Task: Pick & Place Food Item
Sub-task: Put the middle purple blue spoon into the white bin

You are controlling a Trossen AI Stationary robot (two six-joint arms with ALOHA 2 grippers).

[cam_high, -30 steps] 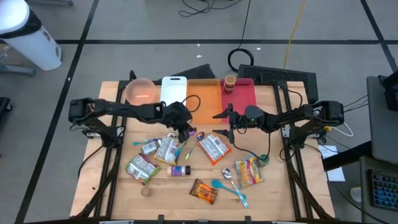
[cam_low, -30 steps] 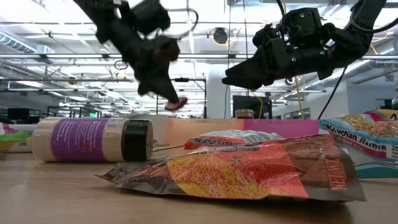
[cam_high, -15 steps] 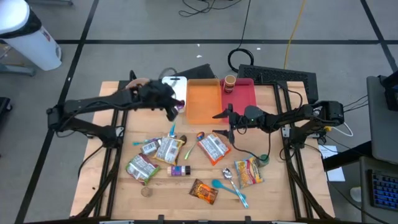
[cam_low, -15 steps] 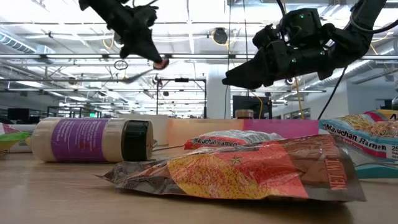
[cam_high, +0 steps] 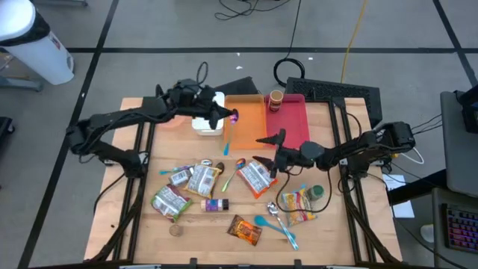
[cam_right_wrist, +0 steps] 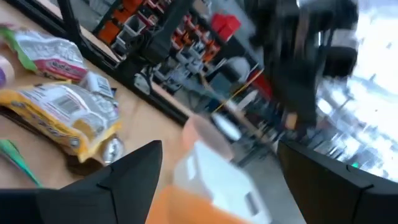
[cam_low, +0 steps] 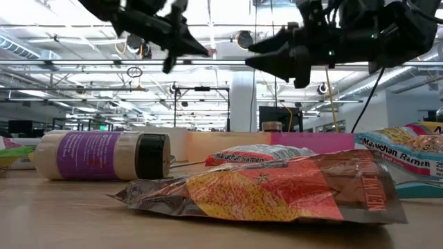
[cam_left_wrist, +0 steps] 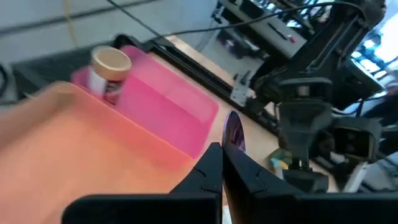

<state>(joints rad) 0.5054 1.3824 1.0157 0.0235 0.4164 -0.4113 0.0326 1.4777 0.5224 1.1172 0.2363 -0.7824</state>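
My left gripper [cam_high: 226, 115] is up over the left edge of the orange tray [cam_high: 246, 123], shut on a utensil with a purple end [cam_left_wrist: 233, 130] and a light blue handle [cam_high: 226, 140]. My right gripper [cam_high: 275, 153] hangs open above the table's middle, just beyond a ramen pack [cam_high: 258, 178], with nothing between its fingers [cam_right_wrist: 127, 174]. Other food packs lie flat on the wood: a silver-green one [cam_high: 198, 179], a silver-yellow one, a yellow-red one [cam_high: 299, 205] and a brown-orange one [cam_high: 245, 230]. My left gripper pinches the utensil between its two fingers just behind the purple end [cam_left_wrist: 231, 142], which sticks out past the fingertips. The fingers come nearly level from the table's left. The utensil is lifted clear, and its blue handle [cam_high: 225, 146] hangs down below the gripper.
Along the far edge stand a pink bowl [cam_high: 166, 118], a white board [cam_high: 210, 123], the orange tray and a red tray [cam_high: 297, 119] with a small cup [cam_high: 276, 99]. A purple bottle [cam_high: 216, 204], a blue spoon [cam_high: 278, 226] and a metal spoon [cam_high: 272, 211] lie among the packs.
My left gripper has risen from the pile of packs and swung toward the far edge, then to the right, to above the trays, carrying the utensil clear of the table. My right gripper has rolled about its own axis and edged toward the near side, staying open.
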